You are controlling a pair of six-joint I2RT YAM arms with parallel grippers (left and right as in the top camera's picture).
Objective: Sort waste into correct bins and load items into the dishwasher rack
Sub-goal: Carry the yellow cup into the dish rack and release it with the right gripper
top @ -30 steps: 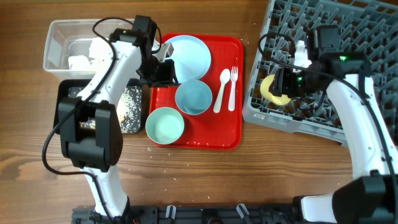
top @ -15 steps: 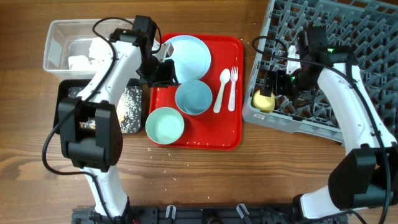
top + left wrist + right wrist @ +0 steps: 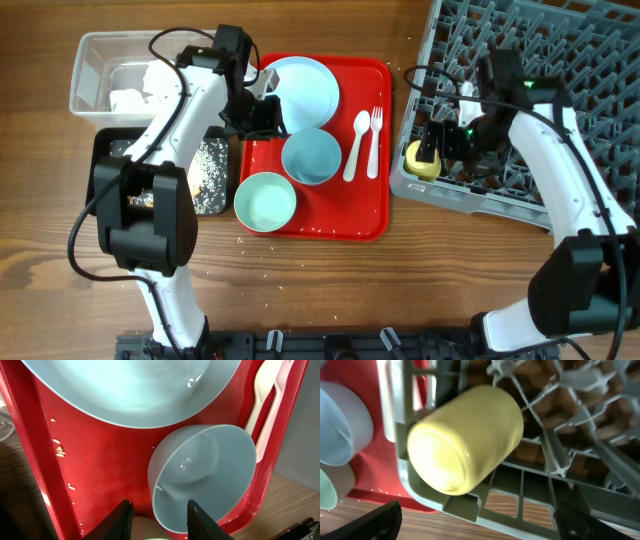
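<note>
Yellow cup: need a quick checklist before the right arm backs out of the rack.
1. Right fingers released: ok, spread wide and off the yellow cup.
2. Cup inside the rack: ok, in an edge cell next to the red tray.
3. Cup seated stably: cannot tell; it sits tilted against the rack wall.
4. Left fingers free: ok, open and empty, beside a bowl.
5. Load finished: not ok; plate, both bowls, spoon and fork not yet in the rack.
</note>
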